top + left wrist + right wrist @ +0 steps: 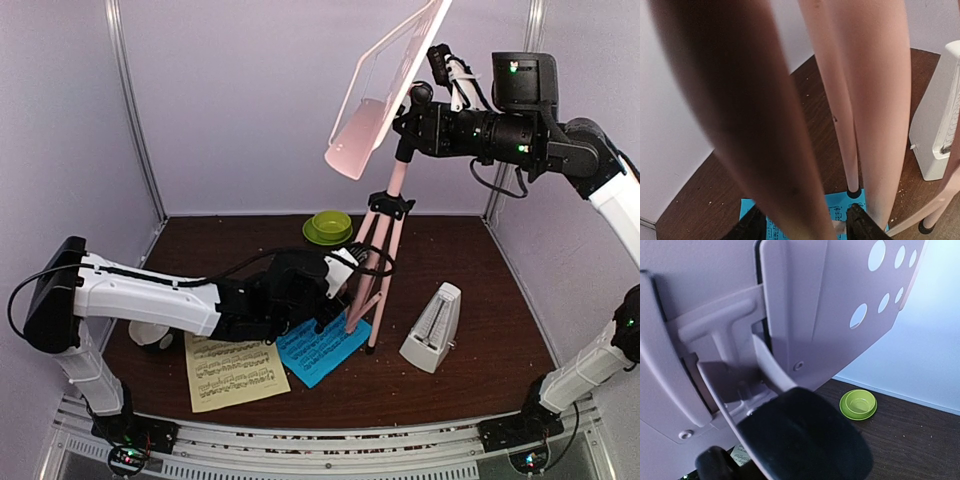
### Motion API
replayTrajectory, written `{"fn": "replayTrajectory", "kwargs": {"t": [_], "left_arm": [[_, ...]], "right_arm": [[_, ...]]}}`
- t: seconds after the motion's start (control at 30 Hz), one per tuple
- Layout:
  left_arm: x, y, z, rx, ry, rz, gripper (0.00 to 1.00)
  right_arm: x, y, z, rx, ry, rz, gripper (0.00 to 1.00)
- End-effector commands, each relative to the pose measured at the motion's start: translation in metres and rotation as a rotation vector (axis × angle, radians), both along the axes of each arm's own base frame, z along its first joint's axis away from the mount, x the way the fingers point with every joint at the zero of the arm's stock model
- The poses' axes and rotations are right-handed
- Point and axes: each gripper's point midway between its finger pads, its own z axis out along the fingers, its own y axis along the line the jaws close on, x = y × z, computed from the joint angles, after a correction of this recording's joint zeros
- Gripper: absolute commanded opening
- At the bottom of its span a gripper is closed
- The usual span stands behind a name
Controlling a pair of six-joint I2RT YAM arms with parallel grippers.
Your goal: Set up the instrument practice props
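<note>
The pink music stand (385, 205) stands upright mid-table on its tripod legs, its hole-punched desk (388, 85) tilted high up. My right gripper (412, 118) is clamped on the stand's head just under the desk. The right wrist view shows the desk's back (840, 300) close up. My left gripper (342, 292) is low among the legs. In the left wrist view its fingers (865, 225) stand apart around one blurred leg (755, 125). The blue page (322, 350) lies under the leg feet and the pale-yellow page (235, 372) lies to its left. The white metronome (432, 328) stands to the right.
A green bowl on a saucer (328, 227) sits behind the stand and also shows in the right wrist view (858, 404). A small white cup (150, 335) is partly hidden under my left arm. Walls close the table on three sides.
</note>
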Motion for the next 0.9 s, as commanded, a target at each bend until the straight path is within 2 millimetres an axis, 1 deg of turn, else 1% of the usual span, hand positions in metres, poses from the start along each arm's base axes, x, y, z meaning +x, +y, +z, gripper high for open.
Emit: {"fn": "replayTrajectory", "kwargs": {"t": [0.0,0.07,0.13,0.27,0.3,0.33,0.4,0.43,0.5,0.6,0.67,0.73,0.8,0.87], "left_arm": [[0.013,-0.002,0.047,-0.105,-0.044,0.089,0.55],[0.019,-0.001,0.051,-0.085,-0.050,0.130,0.54],[0.022,-0.001,0.060,-0.095,-0.062,0.147,0.54],[0.020,-0.009,0.072,-0.134,-0.062,0.114,0.55],[0.018,-0.013,0.071,-0.124,-0.063,0.084,0.52],[0.016,-0.018,0.070,-0.106,-0.069,0.055,0.46],[0.013,-0.022,0.065,-0.059,-0.091,0.006,0.31],[0.009,-0.024,0.061,-0.030,-0.103,-0.031,0.27],[0.000,-0.027,0.054,0.034,-0.133,-0.116,0.14],[-0.012,-0.023,0.043,0.130,-0.190,-0.223,0.00],[-0.023,-0.020,0.033,0.193,-0.228,-0.305,0.00],[-0.031,-0.016,0.020,0.267,-0.260,-0.372,0.00],[-0.037,-0.011,0.004,0.347,-0.289,-0.431,0.00],[-0.044,-0.008,-0.006,0.402,-0.326,-0.493,0.00]], "right_arm": [[-0.035,-0.037,0.125,0.384,-0.248,-0.006,0.00],[-0.035,-0.035,0.122,0.376,-0.240,-0.009,0.00],[-0.034,-0.033,0.120,0.366,-0.236,-0.012,0.00],[-0.034,-0.030,0.117,0.361,-0.231,-0.010,0.00],[-0.034,-0.030,0.118,0.364,-0.232,-0.008,0.00],[-0.035,-0.029,0.119,0.365,-0.232,-0.006,0.00],[-0.034,-0.029,0.120,0.364,-0.233,-0.008,0.00],[-0.035,-0.030,0.121,0.364,-0.235,-0.009,0.00],[-0.034,-0.030,0.122,0.360,-0.237,-0.011,0.00],[-0.036,-0.031,0.123,0.349,-0.238,-0.008,0.00],[-0.035,-0.031,0.122,0.334,-0.236,-0.011,0.00],[-0.038,-0.035,0.129,0.336,-0.248,-0.010,0.00],[-0.039,-0.036,0.131,0.329,-0.251,-0.009,0.00],[-0.039,-0.035,0.133,0.322,-0.251,-0.008,0.00]]}}
